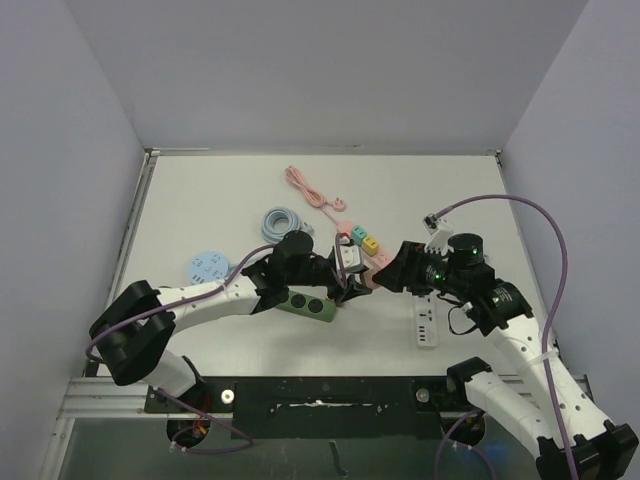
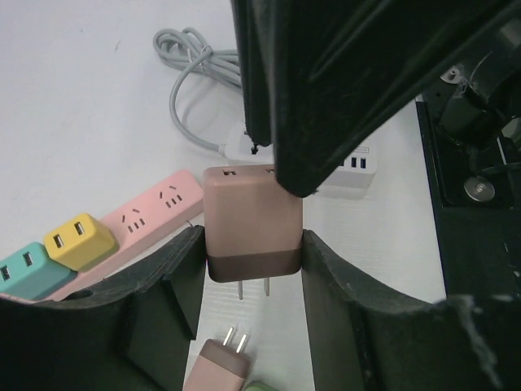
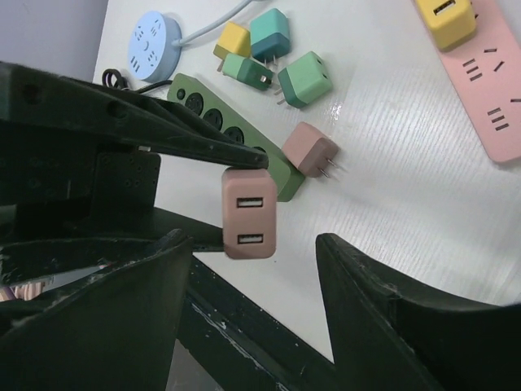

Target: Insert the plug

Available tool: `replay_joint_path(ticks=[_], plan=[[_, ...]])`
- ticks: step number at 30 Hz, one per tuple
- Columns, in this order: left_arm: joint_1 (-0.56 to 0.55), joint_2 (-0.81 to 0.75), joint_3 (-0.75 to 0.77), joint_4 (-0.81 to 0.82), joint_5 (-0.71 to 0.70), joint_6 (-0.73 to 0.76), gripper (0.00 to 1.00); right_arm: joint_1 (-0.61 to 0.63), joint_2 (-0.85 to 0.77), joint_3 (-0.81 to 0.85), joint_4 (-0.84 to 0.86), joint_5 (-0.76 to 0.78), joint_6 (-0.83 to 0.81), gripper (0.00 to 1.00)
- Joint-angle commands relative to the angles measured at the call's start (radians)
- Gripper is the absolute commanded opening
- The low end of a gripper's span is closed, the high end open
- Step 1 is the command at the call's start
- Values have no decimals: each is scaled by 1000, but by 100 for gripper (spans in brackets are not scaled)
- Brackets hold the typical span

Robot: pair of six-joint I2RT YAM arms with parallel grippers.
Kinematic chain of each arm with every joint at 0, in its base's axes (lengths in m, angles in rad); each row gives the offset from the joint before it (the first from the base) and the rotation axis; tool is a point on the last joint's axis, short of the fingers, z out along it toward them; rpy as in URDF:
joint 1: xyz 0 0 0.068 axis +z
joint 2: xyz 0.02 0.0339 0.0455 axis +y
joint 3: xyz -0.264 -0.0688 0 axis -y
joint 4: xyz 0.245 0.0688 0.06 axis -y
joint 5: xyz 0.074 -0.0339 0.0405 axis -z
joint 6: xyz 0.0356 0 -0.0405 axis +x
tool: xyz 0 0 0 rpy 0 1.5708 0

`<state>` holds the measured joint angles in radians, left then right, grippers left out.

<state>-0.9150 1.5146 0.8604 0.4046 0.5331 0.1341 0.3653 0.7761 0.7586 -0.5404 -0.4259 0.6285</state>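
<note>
so, left gripper (image 2: 254, 262) clamps the dusty-pink square charger plug (image 2: 252, 218); right gripper (image 3: 248, 242) gapes wide; pink power strip (image 2: 155, 208) holds yellow adapter (image 2: 77, 239), teal adapter (image 2: 24, 269).

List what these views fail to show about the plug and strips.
- Top view: plug lost between left gripper and right gripper.
- Left wrist: white USB block mostly behind the right gripper.
- Right wrist: pink strip cut by the edge; green strip partly behind the plug and left gripper.
</note>
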Motion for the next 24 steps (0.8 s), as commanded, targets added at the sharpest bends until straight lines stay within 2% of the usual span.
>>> replay_joint_path(ticks=[1,9,14,22,24], plan=[[-4,-58,-14,137,79,83,31,-4,29,45,0,7,24,61],[-4,-62,-20,119,87,127,30,-5,107,34,87,-85,74,51],[-5,-68,-25,114,69,132,30,-4,157,36,117,-139,78,41],[-5,-76,-45,137,3,108,30,-4,221,15,130,-245,66,38],[-4,-76,-46,136,-4,100,30,-5,227,15,137,-256,59,30]])
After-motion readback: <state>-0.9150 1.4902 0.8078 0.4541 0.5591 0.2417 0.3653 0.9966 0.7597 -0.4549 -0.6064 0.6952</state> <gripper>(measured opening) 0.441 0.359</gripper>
